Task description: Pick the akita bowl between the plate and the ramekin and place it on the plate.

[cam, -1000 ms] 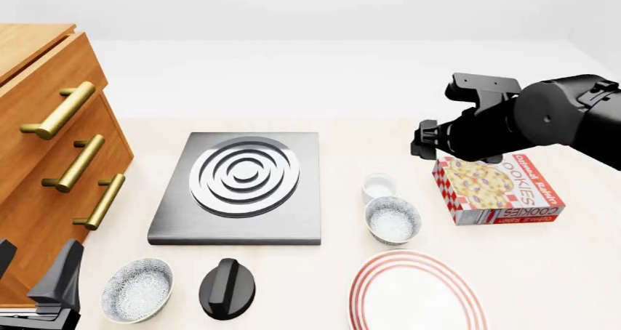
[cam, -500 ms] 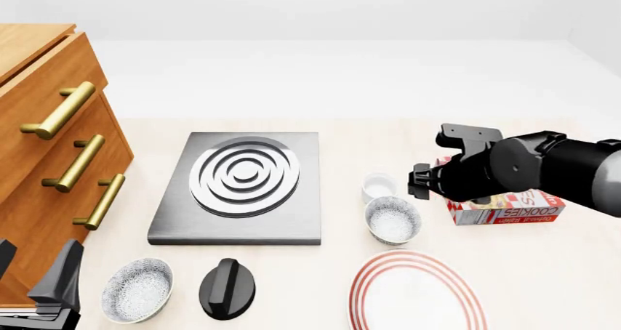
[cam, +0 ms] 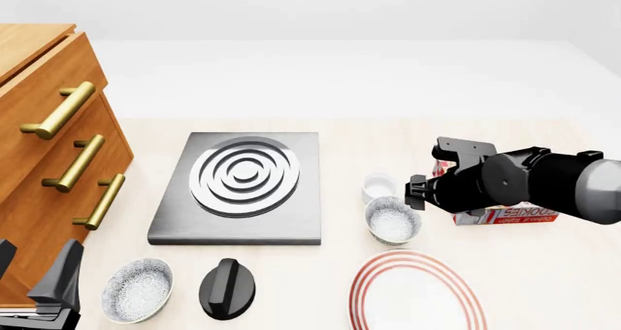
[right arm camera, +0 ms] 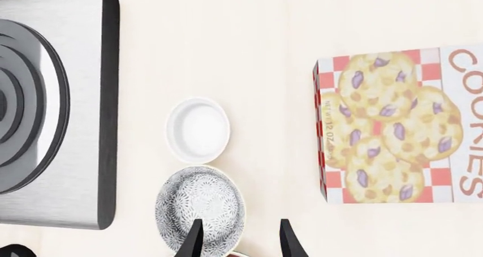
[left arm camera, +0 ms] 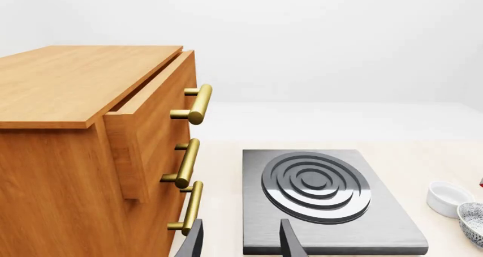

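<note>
The akita bowl, speckled inside, stands between the white ramekin and the red-ringed plate at the front edge. My right gripper hangs open just right of and above this bowl, pointing down. In the right wrist view one of its fingers lies over the bowl's rim and the other is beside the bowl. A look-alike bowl sits at the front left. My left gripper rests open and empty at the front left corner.
A grey hob with concentric rings lies mid-table, with a black knob in front of it. A cookie box lies right of the ramekin, under my right arm. A wooden drawer cabinet with brass handles fills the left side.
My right arm has come down and moved left, from above the cookie box to just beside the bowl. The left arm and all objects have stayed still.
</note>
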Action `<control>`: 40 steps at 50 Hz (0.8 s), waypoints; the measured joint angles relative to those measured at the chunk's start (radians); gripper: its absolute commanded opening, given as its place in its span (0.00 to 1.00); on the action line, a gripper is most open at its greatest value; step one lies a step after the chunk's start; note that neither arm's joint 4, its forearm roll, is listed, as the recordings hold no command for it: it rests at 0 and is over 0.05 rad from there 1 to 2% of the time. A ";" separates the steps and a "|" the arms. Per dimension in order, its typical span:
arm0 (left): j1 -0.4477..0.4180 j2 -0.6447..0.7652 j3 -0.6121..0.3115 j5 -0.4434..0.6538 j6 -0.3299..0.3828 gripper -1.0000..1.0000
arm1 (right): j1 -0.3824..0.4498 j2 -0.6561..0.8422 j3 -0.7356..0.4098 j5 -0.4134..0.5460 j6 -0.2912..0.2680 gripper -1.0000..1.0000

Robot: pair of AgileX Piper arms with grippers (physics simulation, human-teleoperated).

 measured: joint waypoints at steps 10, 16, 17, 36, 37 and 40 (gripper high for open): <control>0.000 0.000 0.000 0.000 0.000 1.00 | 0.012 0.027 -0.005 -0.020 0.012 1.00; 0.000 0.000 0.000 0.000 0.000 1.00 | 0.013 0.055 -0.002 -0.042 0.013 1.00; 0.000 0.000 0.000 0.000 0.000 1.00 | 0.012 0.061 -0.001 -0.047 0.013 1.00; 0.000 0.000 0.000 0.000 0.000 1.00 | 0.001 0.129 0.019 -0.105 0.009 1.00; 0.000 0.000 0.000 0.000 0.000 1.00 | 0.001 0.131 0.020 -0.107 0.009 1.00; 0.000 0.000 0.000 0.000 0.000 1.00 | 0.005 0.140 0.024 -0.115 0.012 1.00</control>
